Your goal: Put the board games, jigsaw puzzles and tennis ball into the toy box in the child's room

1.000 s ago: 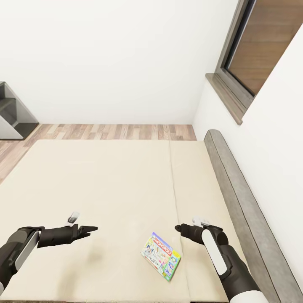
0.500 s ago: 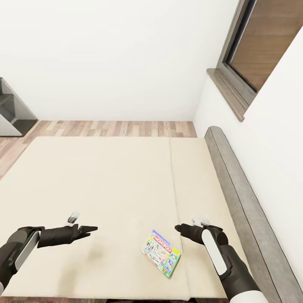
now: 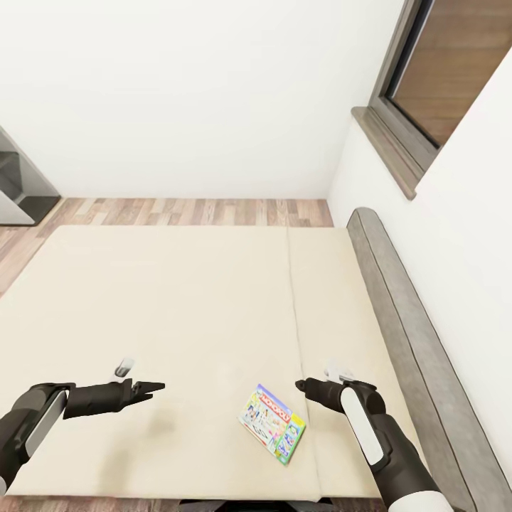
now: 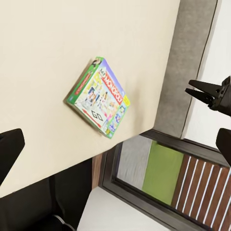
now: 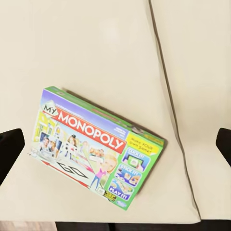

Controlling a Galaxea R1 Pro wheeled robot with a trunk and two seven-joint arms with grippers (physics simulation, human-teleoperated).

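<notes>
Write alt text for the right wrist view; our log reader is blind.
A Monopoly box lies flat on the cream bed, near its edge beside a seam in the bedding. The open gripper's dark fingertips show at either side.

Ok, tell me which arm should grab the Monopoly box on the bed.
Right, probably. The right gripper hangs just beside the Monopoly box, open, with the box centred in its wrist view; the left gripper hangs farther off over bare bed.

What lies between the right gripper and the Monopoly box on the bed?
Nothing: in the head view, just bare cream bed top separates the right gripper from the Monopoly box. The right wrist view shows the box unobstructed too.
</notes>
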